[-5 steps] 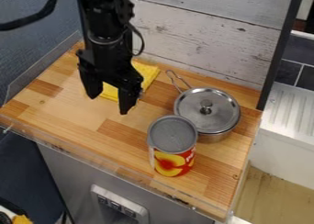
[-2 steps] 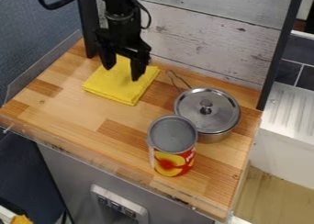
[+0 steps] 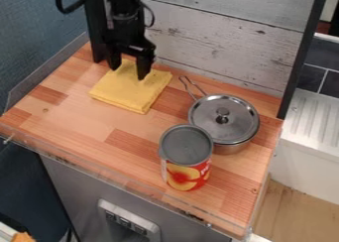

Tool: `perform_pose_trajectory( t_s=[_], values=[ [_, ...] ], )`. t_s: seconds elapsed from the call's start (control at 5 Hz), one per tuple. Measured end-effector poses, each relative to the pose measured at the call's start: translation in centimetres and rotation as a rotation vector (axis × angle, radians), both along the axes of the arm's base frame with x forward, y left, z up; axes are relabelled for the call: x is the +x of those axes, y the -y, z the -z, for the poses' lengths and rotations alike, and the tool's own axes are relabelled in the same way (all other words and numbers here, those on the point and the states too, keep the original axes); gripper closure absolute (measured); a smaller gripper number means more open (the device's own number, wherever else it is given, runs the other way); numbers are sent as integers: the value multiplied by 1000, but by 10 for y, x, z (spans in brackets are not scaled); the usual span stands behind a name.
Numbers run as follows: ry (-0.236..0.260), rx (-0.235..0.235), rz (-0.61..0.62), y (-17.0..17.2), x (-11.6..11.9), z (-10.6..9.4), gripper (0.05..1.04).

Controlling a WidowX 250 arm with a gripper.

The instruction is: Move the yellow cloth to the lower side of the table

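Camera view: end effector (image 3: 128,74) farther back

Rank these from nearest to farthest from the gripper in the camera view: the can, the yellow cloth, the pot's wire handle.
1. Yellow cloth, under the gripper.
2. Wire handle, right of the cloth.
3. Can, lower down, in front of the pot.

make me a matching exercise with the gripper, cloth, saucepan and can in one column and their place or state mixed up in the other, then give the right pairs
1. gripper
2. yellow cloth
3. saucepan
4. can

A. upright, with a red and yellow label
B. folded, flat on the wooden table
C. lidded, behind and to the right of the can
D. open, at the far part of the cloth

Right pairs: 1-D, 2-B, 3-C, 4-A
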State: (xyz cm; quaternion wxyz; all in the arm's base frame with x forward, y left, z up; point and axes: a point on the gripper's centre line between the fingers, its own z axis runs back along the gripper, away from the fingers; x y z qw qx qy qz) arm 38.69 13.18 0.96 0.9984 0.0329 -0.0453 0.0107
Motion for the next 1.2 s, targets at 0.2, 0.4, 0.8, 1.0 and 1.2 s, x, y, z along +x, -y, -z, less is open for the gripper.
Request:
perform_pose_trajectory(
  t_s=[0.2, 0.4, 0.8, 1.0, 1.2],
  values=[
    [-18, -9, -10, -5, 0, 11, 82],
    [-26, -35, 3, 0, -6, 17, 82],
    [-66, -8, 64, 14, -46, 19, 84],
    [-86, -1, 80, 21, -72, 18, 85],
    [-105, -4, 85, 27, -98, 18, 84]
  ],
)
